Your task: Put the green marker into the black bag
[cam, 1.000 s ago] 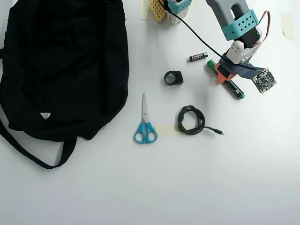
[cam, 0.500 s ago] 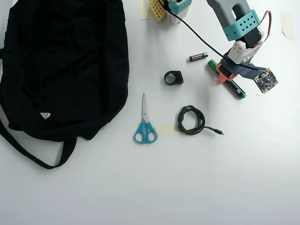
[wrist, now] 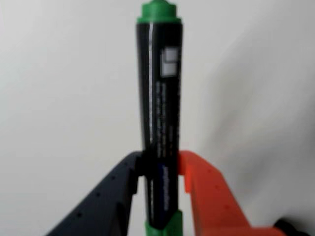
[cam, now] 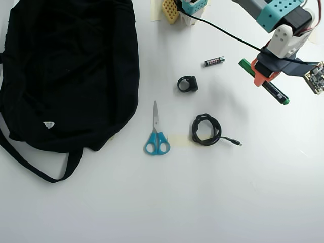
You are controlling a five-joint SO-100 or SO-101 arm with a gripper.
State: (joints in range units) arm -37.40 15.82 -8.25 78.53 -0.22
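The green marker (wrist: 160, 113) has a black barrel with white print and green ends. In the wrist view it stands between my gripper's (wrist: 160, 169) dark finger and orange finger, which are closed on its lower barrel. In the overhead view the marker (cam: 276, 92) sits at the upper right, held by my gripper (cam: 262, 75), with one green end sticking out on each side. It is lifted off the table. The black bag (cam: 66, 71) lies at the far left, its strap (cam: 35, 164) trailing toward the front.
Between bag and gripper lie blue-handled scissors (cam: 156, 135), a coiled black cable (cam: 206, 130), a small black ring-shaped part (cam: 188, 83) and a small black battery (cam: 214, 61). The arm's base (cam: 185, 10) stands at the top centre. The table (cam: 177, 202) is white.
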